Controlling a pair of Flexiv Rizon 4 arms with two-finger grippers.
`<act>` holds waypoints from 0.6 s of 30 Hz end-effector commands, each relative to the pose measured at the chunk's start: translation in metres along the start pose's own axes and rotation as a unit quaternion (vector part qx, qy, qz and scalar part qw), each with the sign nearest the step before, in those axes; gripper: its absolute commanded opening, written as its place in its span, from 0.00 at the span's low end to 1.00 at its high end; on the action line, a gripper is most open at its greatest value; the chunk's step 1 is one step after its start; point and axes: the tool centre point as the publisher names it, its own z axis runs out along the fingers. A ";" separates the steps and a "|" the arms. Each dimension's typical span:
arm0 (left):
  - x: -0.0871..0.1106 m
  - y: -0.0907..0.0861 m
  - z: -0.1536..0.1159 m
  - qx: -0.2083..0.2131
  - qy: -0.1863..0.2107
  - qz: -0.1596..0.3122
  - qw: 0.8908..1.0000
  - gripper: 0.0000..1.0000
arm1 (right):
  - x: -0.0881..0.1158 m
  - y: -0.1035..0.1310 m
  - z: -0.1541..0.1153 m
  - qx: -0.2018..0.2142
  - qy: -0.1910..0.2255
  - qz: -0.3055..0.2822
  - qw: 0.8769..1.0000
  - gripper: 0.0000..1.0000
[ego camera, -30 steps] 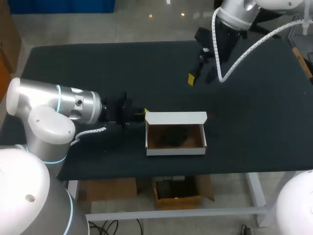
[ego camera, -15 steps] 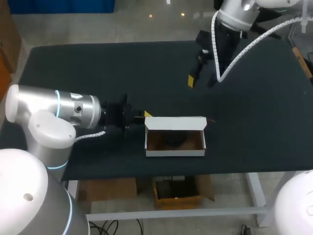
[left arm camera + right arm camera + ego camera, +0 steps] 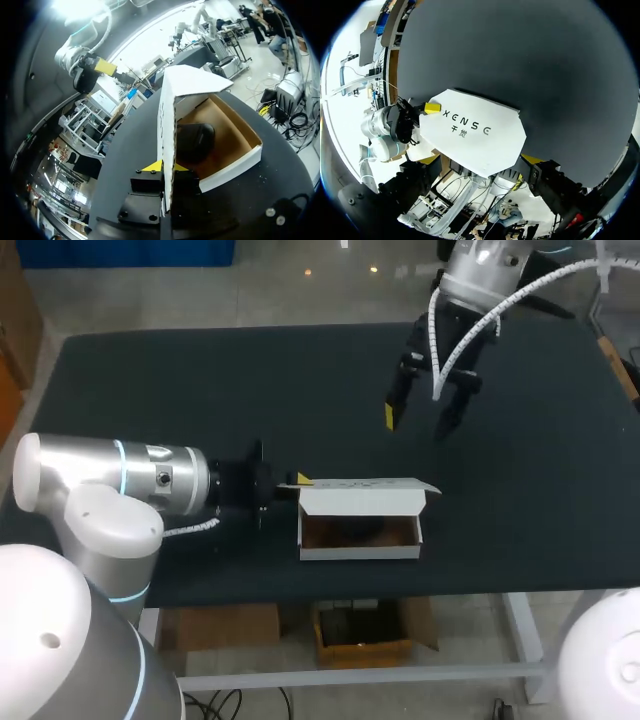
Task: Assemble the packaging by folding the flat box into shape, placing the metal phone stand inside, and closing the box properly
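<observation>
— What has just changed?

— My left hand (image 3: 300,480) is closed on the near end of the lid (image 3: 360,498) and has tipped it forward. A second ago it stood upright; now it leans over the box (image 3: 360,550). My right hand (image 3: 417,420) has swung in a little and hangs open above the table (image 3: 200,390), behind the box and well apart from it.

— And the phone stand?

— The phone stand (image 3: 195,142) is already inside, lying dark on the box floor, so I judge only the closing is left.

— Room to move?

— The box lies near the table's front edge, so I would avoid pushing it forward. Behind it and to the right there is open table. I think the lid's front flap is still untucked, though I can't see it clearly.
</observation>
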 end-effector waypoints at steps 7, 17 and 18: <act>0.009 0.001 0.003 0.001 -0.011 0.006 1.000 0.00 | -0.013 -0.011 0.009 -0.022 0.019 0.005 1.000 1.00; 0.011 0.001 0.003 0.007 -0.017 0.016 1.000 0.00 | -0.005 -0.006 0.015 0.016 -0.002 0.038 0.999 1.00; 0.012 0.001 0.003 0.007 -0.018 0.018 1.000 0.00 | -0.006 -0.006 0.017 0.025 0.000 0.048 0.999 1.00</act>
